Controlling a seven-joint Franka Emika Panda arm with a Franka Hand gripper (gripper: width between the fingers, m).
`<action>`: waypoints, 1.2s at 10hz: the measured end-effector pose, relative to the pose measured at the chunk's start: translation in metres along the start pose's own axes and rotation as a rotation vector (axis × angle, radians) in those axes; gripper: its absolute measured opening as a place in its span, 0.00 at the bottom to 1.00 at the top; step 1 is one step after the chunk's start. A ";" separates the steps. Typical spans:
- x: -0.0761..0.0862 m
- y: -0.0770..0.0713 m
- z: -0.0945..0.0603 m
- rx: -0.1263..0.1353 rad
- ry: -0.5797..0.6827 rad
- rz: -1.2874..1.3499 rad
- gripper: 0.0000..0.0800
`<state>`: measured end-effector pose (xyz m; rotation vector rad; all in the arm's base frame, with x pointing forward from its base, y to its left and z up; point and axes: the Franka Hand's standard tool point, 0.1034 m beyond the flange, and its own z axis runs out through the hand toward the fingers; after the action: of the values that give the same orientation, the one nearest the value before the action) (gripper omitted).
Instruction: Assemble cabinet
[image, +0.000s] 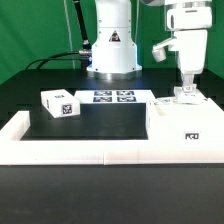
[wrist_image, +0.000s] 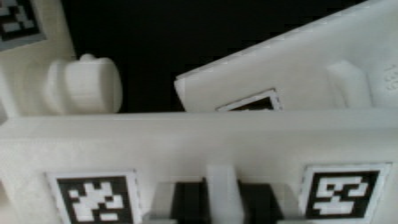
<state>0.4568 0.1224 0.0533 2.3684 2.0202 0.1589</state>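
Observation:
The large white cabinet body stands at the exterior view's right, with a marker on its front. My gripper is right above it and reaches down onto its top. In the wrist view my gripper has its dark fingers closed on a thin white panel edge, between two markers on a wide white part. Beyond lie a tilted white panel with a marker and a round white knob. A small white marked block lies on the black mat at the exterior view's left.
The marker board lies in front of the robot base. A long low white border rail runs along the front and up the left side of the black mat.

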 end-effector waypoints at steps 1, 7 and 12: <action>0.001 0.002 0.000 0.002 -0.002 0.000 0.09; -0.001 0.020 0.003 0.024 -0.020 -0.008 0.09; -0.001 0.020 0.003 0.024 -0.020 -0.008 0.09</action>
<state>0.4763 0.1184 0.0517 2.3657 2.0337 0.1109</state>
